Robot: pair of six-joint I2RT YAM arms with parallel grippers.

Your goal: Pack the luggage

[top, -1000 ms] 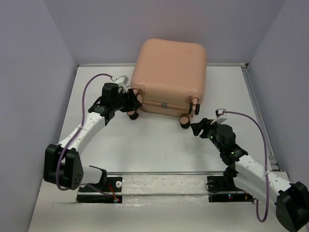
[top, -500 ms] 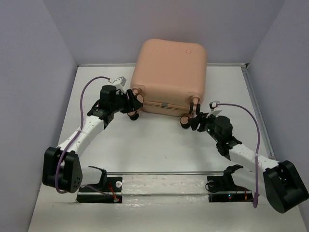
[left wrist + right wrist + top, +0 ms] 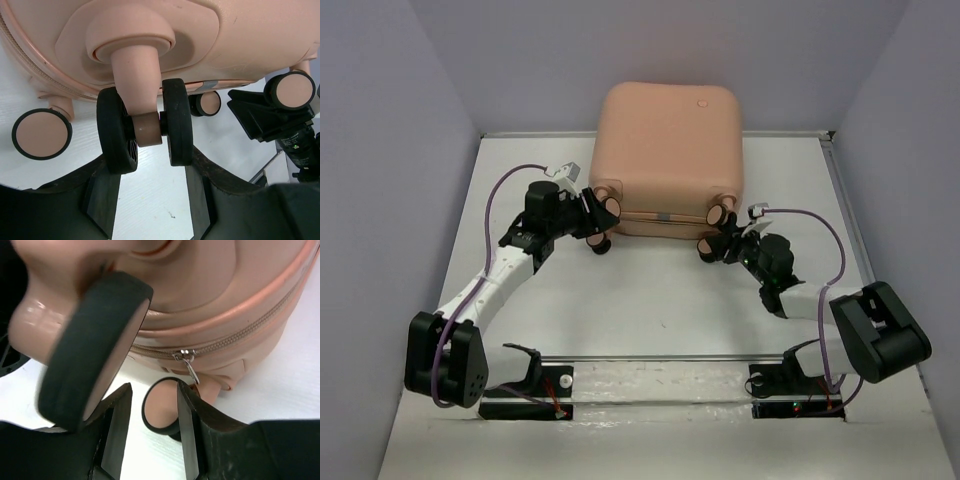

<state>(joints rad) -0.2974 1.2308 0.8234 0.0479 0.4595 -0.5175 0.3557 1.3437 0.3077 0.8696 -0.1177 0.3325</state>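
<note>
The luggage (image 3: 670,140), a small peach-pink hard-shell suitcase, squarish with rounded corners, lies closed at the far middle of the white desk (image 3: 650,300), its wheeled end turned toward the arms.

Nearest that end, the left claw (image 3: 598,215) sits at the left corner. In the left wrist view its jaws stand apart, and a twin black wheel on a pink stem (image 3: 145,127) is at their mouth. Whether the pads touch the tyres I cannot tell.

The right claw (image 3: 720,240) is at the right corner. Its jaws are also apart, with bare desk showing in the gap. One black-rimmed, pink-faced wheel (image 3: 160,412) sits just beyond the tips. A larger, blurred wheel (image 3: 90,345) is close on the left.

Just past the wheels, a zip seam runs round the shell, shut, with a small metal pull (image 3: 190,367) hanging from it.

Farther back, the broad smooth shell is plain, with a round button mark (image 3: 701,102) near its far right corner. That far end lies close to the pale back wall (image 3: 620,40).
</note>
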